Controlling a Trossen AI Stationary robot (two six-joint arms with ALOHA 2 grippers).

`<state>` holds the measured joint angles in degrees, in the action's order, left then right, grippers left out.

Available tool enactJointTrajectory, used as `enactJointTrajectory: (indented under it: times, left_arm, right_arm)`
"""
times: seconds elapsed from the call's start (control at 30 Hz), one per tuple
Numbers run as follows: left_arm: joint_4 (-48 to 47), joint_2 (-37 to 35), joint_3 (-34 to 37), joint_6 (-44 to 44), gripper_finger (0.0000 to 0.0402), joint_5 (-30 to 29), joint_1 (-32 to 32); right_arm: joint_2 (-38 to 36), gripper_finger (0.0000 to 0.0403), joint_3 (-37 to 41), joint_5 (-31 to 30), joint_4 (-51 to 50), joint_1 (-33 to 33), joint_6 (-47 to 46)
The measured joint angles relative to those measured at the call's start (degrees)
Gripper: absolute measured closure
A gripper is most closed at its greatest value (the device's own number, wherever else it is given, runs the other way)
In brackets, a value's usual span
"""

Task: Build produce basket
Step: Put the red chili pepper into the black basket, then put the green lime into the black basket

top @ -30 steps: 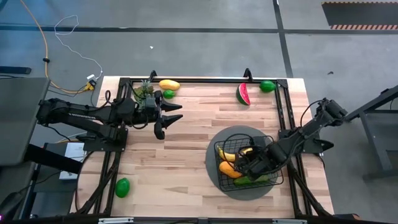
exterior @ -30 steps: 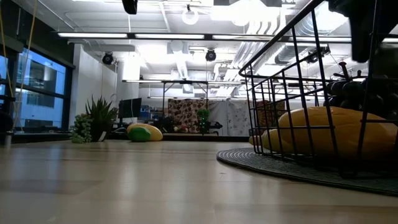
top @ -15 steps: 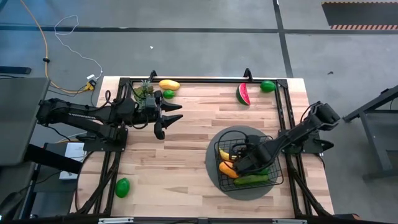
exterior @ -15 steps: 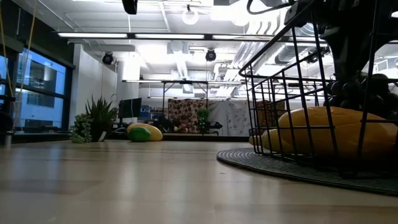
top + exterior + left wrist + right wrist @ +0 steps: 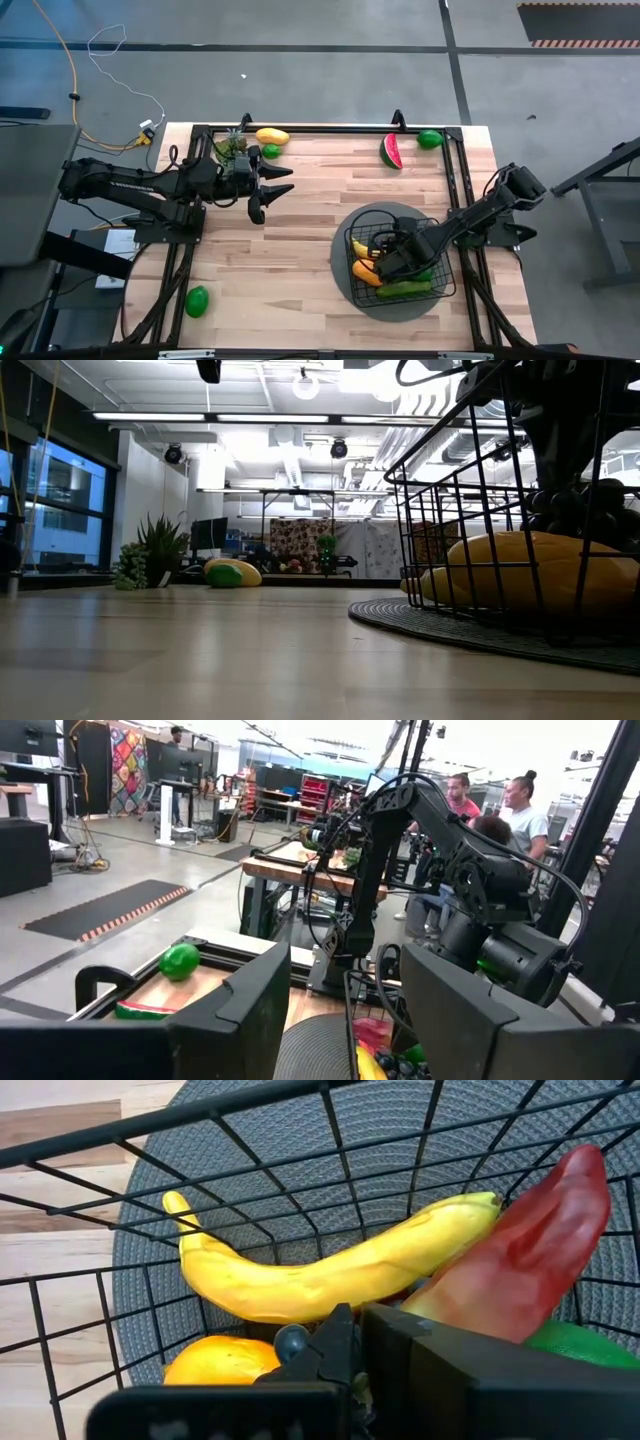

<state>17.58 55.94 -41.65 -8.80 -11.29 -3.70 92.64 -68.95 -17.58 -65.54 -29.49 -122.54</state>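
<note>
R gripper (image 5: 385, 262) sits inside the basket (image 5: 437, 228), fingers closed, wire walls close on all sides; only way clear is straight up. Right under its tips: banana (image 5: 330, 1270), chili (image 5: 520, 1245), mango (image 5: 225, 1360), packed tight, no room to go lower. L gripper (image 5: 268, 187) hangs over bare wood w/ fingers part open; wide free strip between it and the mat (image 5: 345, 250). Behind it by the table's far edge: small green plants, mango (image 5: 271, 136), lime (image 5: 270, 151). Watermelon (image 5: 391, 151) and lime (image 5: 430, 138) well apart at the far R corner.
</note>
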Motion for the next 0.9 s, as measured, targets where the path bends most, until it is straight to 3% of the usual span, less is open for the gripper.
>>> enactJointTrajectory:
  times: [0.57, 0.7, 0.9]
  left_arm:
    - [0.00, 0.00, 0.00, 0.00, 0.0223, 0.00, -0.02]
    - [-0.15, 0.00, 0.00, 0.00, 0.0223, -0.01, -0.02]
    - [-0.24, 0.00, 0.00, 0.00, 0.0223, -0.03, -0.02]
  right_arm:
    - [-1.32, 0.0256, 0.02, -0.27, -0.47, 0.96, 3.92]
    - [-5.92, 0.0225, 0.02, 0.22, -0.65, 0.53, 11.87]
    - [-16.91, 0.0188, 0.02, 4.73, 0.70, 0.06, 33.21]
